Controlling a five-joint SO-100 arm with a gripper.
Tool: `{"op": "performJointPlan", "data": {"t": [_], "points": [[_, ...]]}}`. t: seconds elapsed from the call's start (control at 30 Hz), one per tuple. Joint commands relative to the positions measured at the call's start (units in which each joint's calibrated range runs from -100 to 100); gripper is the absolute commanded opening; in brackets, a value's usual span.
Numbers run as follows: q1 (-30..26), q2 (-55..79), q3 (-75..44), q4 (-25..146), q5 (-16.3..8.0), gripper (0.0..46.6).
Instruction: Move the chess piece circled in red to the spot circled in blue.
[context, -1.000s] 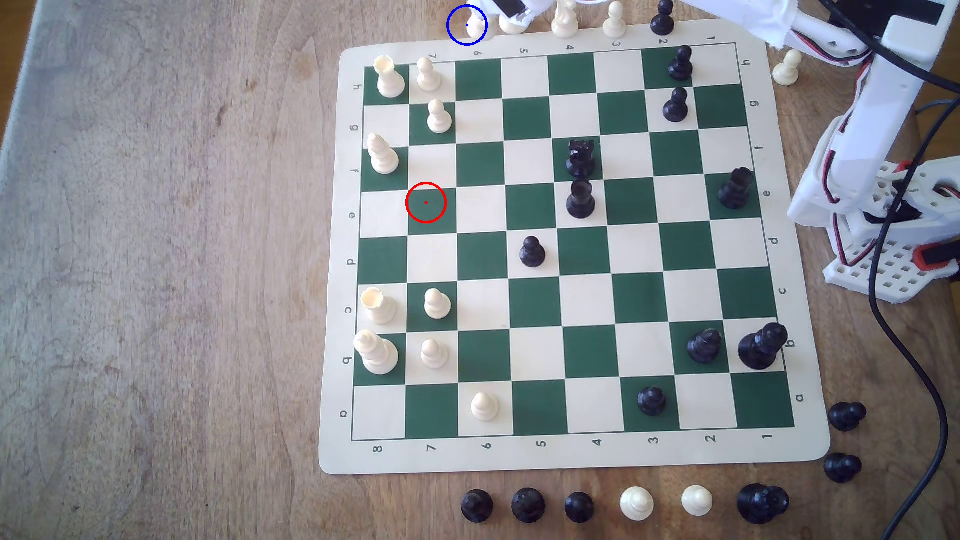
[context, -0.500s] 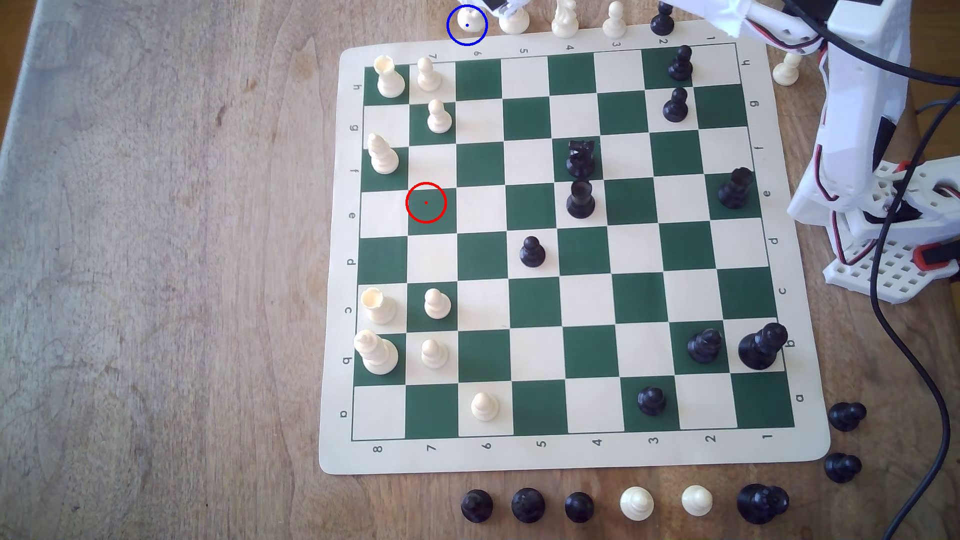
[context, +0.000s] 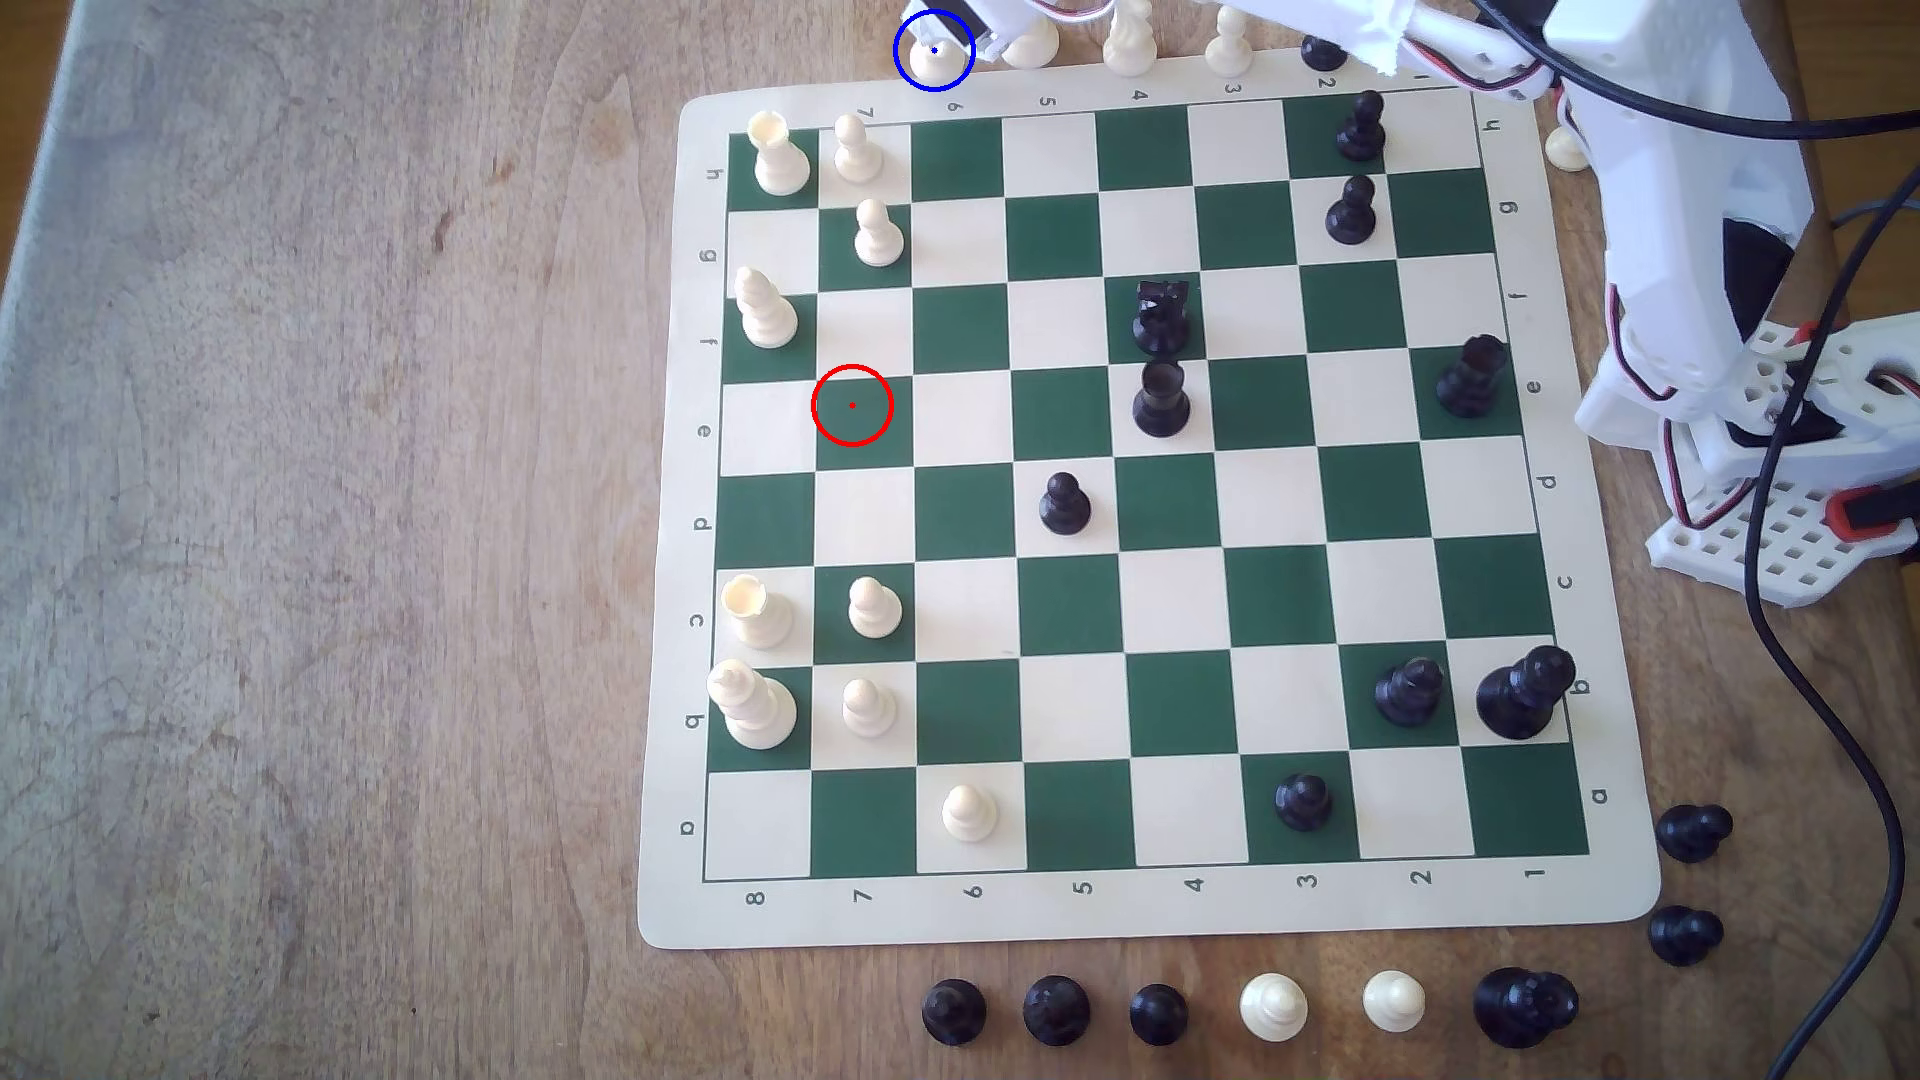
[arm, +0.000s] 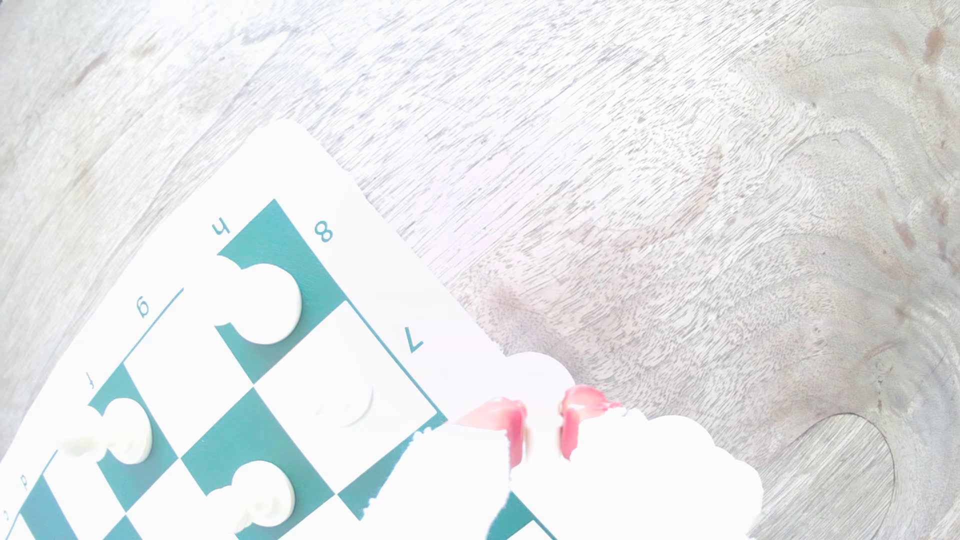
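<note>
Cream plastic, the chess piece (context: 932, 57) stands inside the blue ring of the spot (context: 902, 73) on the desk (context: 312, 519), past the board's (context: 1143, 914) edge among other captured pieces. My claw (arm: 543, 431) is beside it; I cannot tell whether it pinches the piece.

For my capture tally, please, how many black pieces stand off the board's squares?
7 black pieces. Exterior view: four in the bottom row, two by the board's lower right corner, one beyond the top edge, partly under the arm. The arm may hide others.
</note>
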Motion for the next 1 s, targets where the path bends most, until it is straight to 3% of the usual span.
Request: {"op": "performJointPlan", "data": {"t": [0.0, 0.97], "points": [[0.9, -0.8, -6.4, -1.7, 0.2, 0.3], [0.3, 3.8, -9.5, -1.9, 2.4, 0.3]]}}
